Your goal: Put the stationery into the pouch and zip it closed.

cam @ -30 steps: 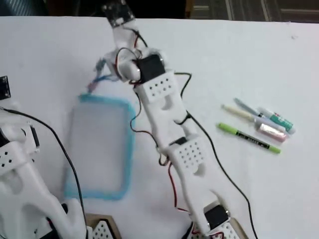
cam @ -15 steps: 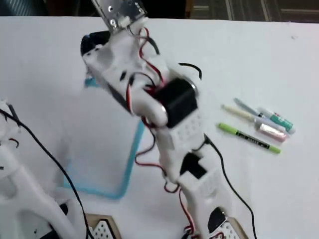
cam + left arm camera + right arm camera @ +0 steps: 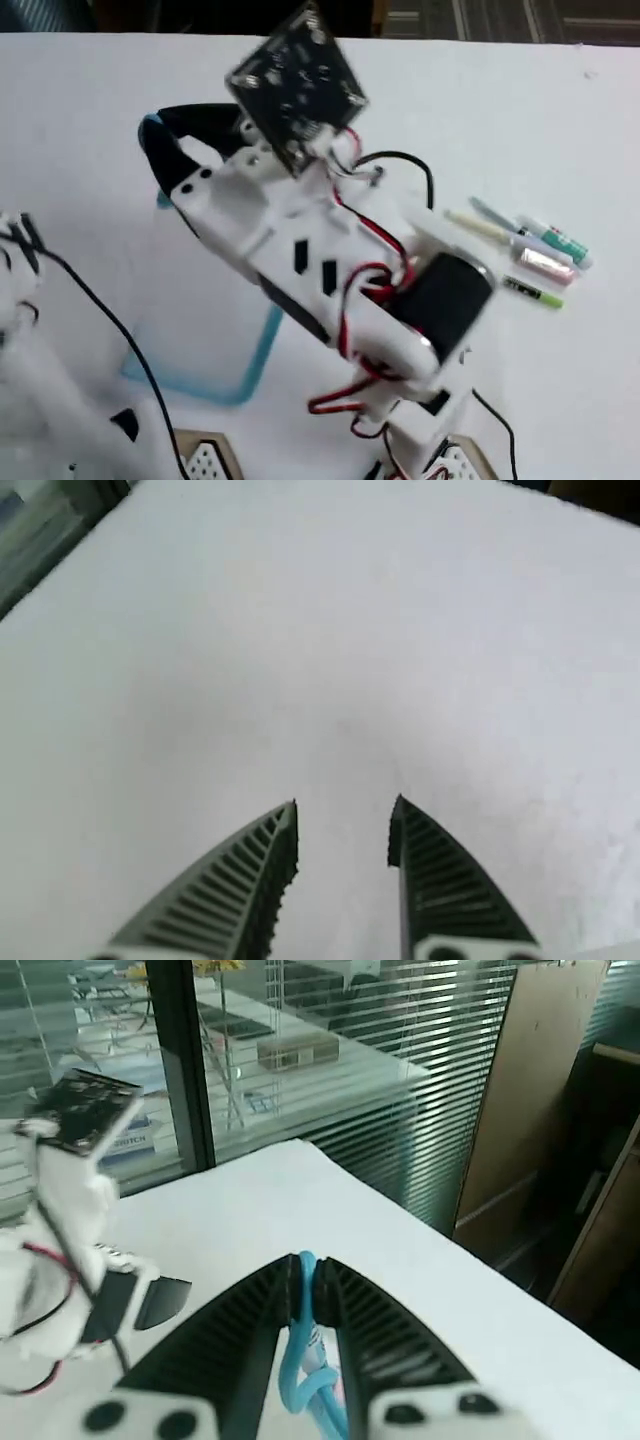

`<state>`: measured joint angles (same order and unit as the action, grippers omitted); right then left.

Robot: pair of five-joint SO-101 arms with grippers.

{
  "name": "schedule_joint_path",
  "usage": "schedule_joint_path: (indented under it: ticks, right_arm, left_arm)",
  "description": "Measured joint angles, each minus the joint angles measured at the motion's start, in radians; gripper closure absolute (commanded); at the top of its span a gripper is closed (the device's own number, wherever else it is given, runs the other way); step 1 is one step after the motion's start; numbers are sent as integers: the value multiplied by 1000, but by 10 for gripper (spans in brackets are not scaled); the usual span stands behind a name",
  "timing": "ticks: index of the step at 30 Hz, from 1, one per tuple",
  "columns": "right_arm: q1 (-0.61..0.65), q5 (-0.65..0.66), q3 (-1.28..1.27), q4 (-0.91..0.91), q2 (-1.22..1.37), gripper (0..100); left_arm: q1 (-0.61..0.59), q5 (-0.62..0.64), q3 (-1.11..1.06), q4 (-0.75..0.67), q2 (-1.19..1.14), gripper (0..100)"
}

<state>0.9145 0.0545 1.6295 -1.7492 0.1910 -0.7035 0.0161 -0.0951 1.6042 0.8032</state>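
– At the upper left of the high view, what has the right gripper got?

– A blue part of the pouch. In its own wrist view the right gripper has its two ridged fingers clenched on a blue strip that runs down between them. That strip is the zip pull, not the border.

– How does the pouch look?

– It is flat and see-through, with a light-blue border and rounded corners. The white table shows through the panel. It fills the left-centre of the frame, and its lower corner sits near the bottom edge. Its upper end runs behind the raised right arm towards the gripper.

– Where is the stationery?

– It is at the right of the frame in one small cluster on the table, well apart from the pouch. A cream pen and a grey-blue pen lie at a slant, just beside a white marker with teal print and a short pinkish piece. A green marker lies just below them, partly behind the right arm.

– What about the left gripper?

– Its jaws are released. The toothed fingertips stand apart with a gap between them, above bare white table. In the high view the left arm is a white blur at the lower left, and a black cable crosses it.
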Motion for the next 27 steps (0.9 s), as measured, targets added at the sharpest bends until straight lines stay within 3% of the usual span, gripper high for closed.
schedule_joint_path:
  ticks: [5, 11, 15, 22, 27]
  right_arm:
    - [0, 0, -92, 0, -84, 982]
    - [0, 0, -304, -3, -252, 982]
    - [-2, 0, -473, -3, -370, 982]
    - [-2, 0, -807, -3, -588, 982]
    - [-2, 0, -1023, -3, -735, 982]
  left_arm:
    - [83, 120, 44, 20, 137, 760]
    - [255, 252, 48, 17, 146, 755]
    - [338, 267, 3, -49, 147, 755]
    - [370, 267, -150, -209, 135, 755]
    - [493, 267, -183, -318, 135, 755]
